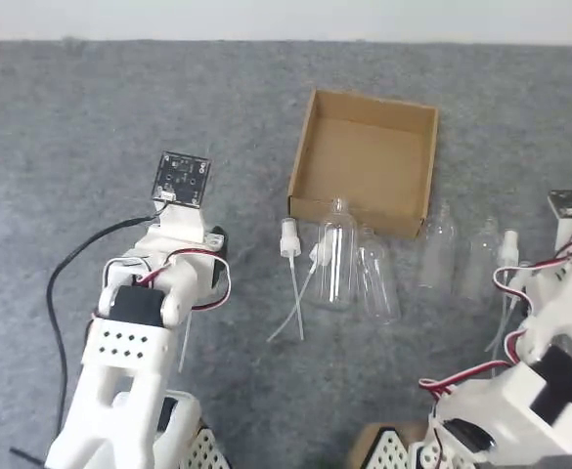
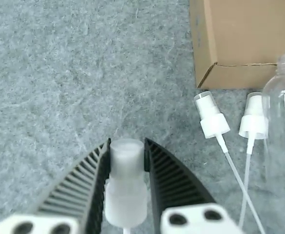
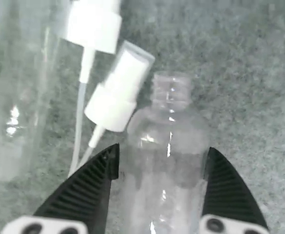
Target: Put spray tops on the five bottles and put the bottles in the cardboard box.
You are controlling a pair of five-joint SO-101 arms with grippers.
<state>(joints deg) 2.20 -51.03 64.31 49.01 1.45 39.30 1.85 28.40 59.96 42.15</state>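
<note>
Grey carpet-like cloth is spread over the table (image 1: 90, 117), and the cardboard box (image 1: 303, 147) is set open side up toward the far middle of it. The left arm (image 1: 154, 293) is parked well off to the left of the box, and the right arm (image 1: 550, 332) is tucked in at the right edge. Two bottles (image 1: 336, 259) are laid just in front of the box, side by side with necks pointed at it, and another pair (image 1: 437, 249) is laid a bit further right, near the right arm. A clear bottle (image 3: 166, 126) lies between the open fingers of the right gripper (image 3: 162, 151), not yet gripped, with a finger on either side and the open neck sticking out past the tips. Two loose tops (image 3: 118, 92) are seen just beside that neck. Two more spray tops (image 1: 290, 237) are left on the cloth by the box's front left corner, thin tubes trailing back toward the arms. One spray top (image 2: 126, 180) is pinched in the left gripper (image 2: 126, 146), closed snugly on it, above bare cloth and apart from the box.
</note>
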